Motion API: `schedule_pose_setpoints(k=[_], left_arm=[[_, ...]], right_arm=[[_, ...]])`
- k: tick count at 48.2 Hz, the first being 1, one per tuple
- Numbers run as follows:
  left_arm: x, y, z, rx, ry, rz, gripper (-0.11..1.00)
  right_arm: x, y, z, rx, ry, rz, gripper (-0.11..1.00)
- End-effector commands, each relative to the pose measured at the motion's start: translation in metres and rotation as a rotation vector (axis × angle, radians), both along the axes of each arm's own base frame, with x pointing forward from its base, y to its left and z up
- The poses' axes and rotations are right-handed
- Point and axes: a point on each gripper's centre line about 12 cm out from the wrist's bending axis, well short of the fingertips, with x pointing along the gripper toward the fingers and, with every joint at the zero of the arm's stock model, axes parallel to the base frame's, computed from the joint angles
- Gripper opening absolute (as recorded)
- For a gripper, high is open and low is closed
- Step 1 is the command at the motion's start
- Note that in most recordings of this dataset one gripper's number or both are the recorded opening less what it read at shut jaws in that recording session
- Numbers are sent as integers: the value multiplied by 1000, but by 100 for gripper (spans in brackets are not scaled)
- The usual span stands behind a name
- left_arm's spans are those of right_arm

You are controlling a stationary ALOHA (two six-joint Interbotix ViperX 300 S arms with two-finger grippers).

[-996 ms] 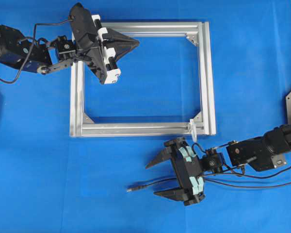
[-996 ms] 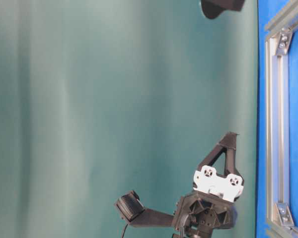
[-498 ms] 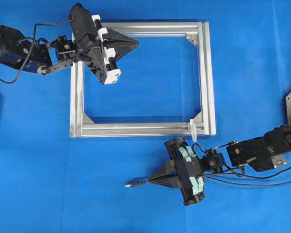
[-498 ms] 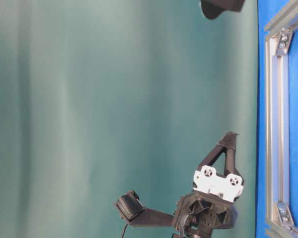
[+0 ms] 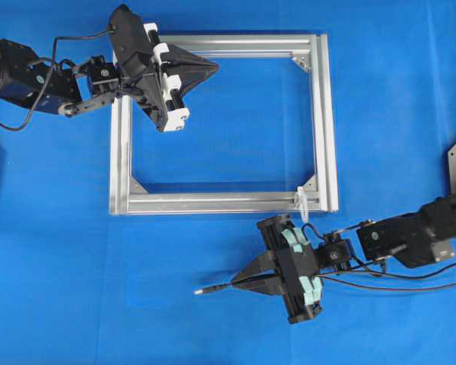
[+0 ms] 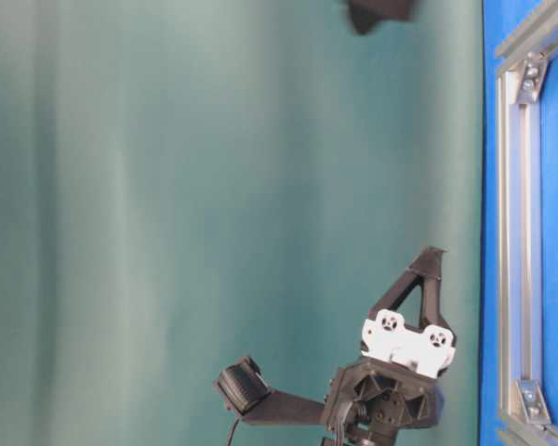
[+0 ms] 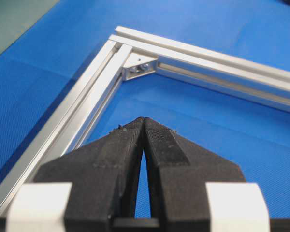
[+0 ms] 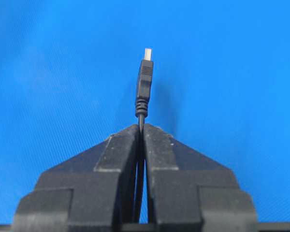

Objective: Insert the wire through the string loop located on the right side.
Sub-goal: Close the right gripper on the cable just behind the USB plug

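Observation:
The wire point(image 5: 213, 288) is a thin black cable that ends in a small dark plug with a metal tip point(image 8: 144, 79). My right gripper point(image 5: 235, 284) is shut on the cable just behind the plug, below the frame's bottom right corner. In the right wrist view the plug sticks out straight ahead of the closed gripper point(image 8: 141, 126), over the blue mat. The tiny white string loop point(image 5: 302, 200) hangs at the frame's bottom right corner, up and to the right of the plug. My left gripper point(image 5: 215, 67) point(image 7: 144, 121) is shut on nothing, above the frame's top left part.
The silver aluminium frame point(image 5: 324, 122) point(image 7: 94, 92) point(image 6: 510, 232) lies flat on the blue mat point(image 5: 61, 266), with triangular brackets point(image 7: 137, 69) in its corners. The wire's slack and the arm's own cables trail right under the right arm point(image 5: 410, 236).
My right gripper went from wide open around the wire to shut on it. It then rose a little with the plug. The left arm stayed still.

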Motion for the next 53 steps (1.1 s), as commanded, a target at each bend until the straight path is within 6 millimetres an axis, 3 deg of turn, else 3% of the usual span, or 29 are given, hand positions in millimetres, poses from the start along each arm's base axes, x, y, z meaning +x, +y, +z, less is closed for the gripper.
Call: schedule_pose_setpoints(k=[1,10,53], left_arm=[[4,0,16,16,-48,-4,0],[4,1,16,16,-48,-2,0],[5,1,16,15,-50,-3,0]], right_arm=[[4,5,34,25,-63,11,-3],[1,5,65,33,-80,21,-3],[0,5,65,30,-71,22,-3]])
